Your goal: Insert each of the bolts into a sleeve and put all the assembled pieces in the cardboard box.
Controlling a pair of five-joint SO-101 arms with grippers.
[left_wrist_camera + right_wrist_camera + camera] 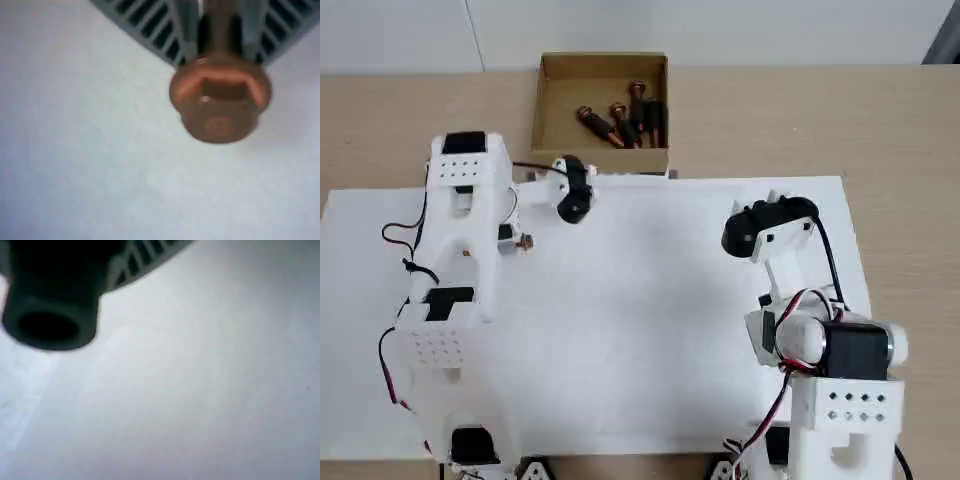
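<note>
The copper bolt (pixel 220 100) is clamped by its shaft in the left gripper (pixel 220 42) over the white sheet (pixel 640 330). The right gripper (pixel 70 262) has its jaws closed around the black sleeve (pixel 50 320), with the bore open. We judge that insertion is the step in hand: next we must bring the arms together and align shaft with bore, before going to the cardboard box (pixel 603 60).

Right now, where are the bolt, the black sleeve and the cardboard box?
bolt (pixel 220 102), left wrist view, on its copper head.
sleeve (pixel 55 297), right wrist view, on its side.
cardboard box (pixel 565 95), high view, on its bare floor.

White sheet (pixel 650 330) over wooden table (pixel 905 120)
</note>
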